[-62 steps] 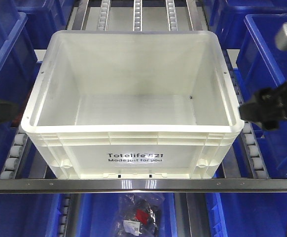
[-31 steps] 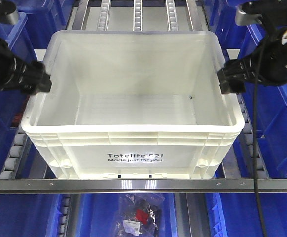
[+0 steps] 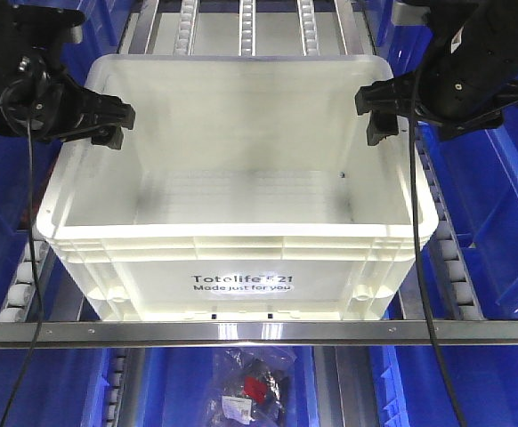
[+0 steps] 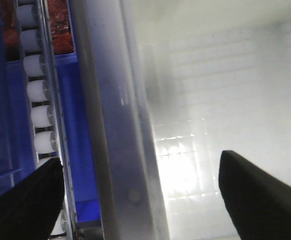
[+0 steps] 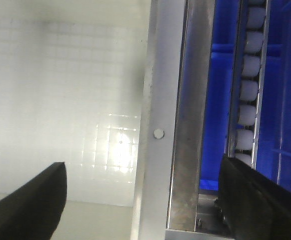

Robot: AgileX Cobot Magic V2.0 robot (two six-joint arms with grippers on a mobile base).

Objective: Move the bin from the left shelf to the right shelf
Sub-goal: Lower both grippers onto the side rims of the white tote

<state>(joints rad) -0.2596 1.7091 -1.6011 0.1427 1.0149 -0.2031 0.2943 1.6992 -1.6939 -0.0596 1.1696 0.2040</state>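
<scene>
Bin (image 3: 152, 267) is seated on the roller rails (image 3: 20, 286), with its printed face just behind the steel front bar (image 3: 241, 334). Blue bins (image 3: 499, 205) are seen on both sides of it. Left gripper (image 3: 108, 123) is set over the bin's left wall toward the back, spread wide, with one finger (image 4: 255, 200) inside the bin and the other (image 4: 25, 205) outside. Right gripper (image 3: 379, 111) is mirrored on the bin's right wall, likewise spread astride the rim. Contact with the rim cannot be told.

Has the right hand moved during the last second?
Yes. The right hand went from beside the bin toward its back and inward, now straddling the right rim.
</scene>
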